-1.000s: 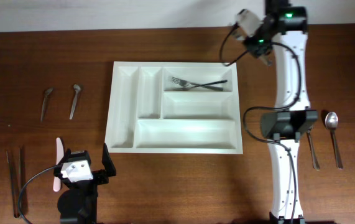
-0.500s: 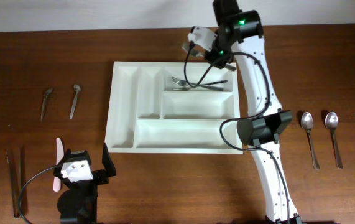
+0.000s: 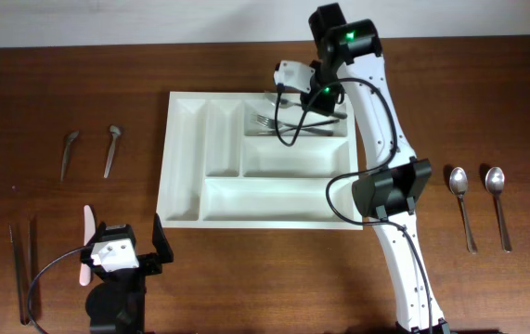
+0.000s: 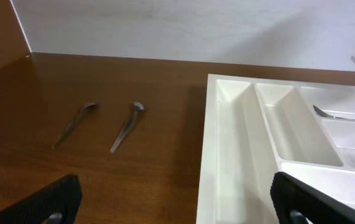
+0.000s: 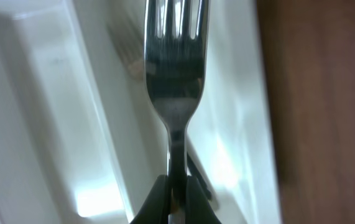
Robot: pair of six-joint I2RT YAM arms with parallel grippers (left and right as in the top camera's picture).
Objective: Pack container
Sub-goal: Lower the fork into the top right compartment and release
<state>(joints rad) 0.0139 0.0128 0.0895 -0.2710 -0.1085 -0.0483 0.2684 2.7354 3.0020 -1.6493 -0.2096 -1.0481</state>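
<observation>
The white cutlery tray [image 3: 183, 176] lies mid-table, also seen in the left wrist view [image 4: 227, 155]. Forks [image 3: 288, 124] lie in its top right compartment. My right gripper [image 5: 176, 199] is shut on a fork [image 5: 173, 93], tines pointing away, held over that compartment; in the overhead view the right gripper [image 3: 316, 97] hovers at the tray's upper right. My left gripper [image 4: 177, 202] is open and empty, low near the tray's left front corner; overhead it [image 3: 125, 255] sits at the front left.
Two small spoons [image 3: 70, 153] [image 3: 112, 148] lie left of the tray. Chopsticks [image 3: 21, 269] and a pink utensil [image 3: 86, 243] lie front left. Two spoons [image 3: 459, 199] [image 3: 497, 199] lie at the right. The right arm's elbow is by the tray's right edge.
My right arm swung left from beyond the tray's right corner to over the top right compartment, carrying the fork. A spoon it hid on the right now shows. The left arm stayed still.
</observation>
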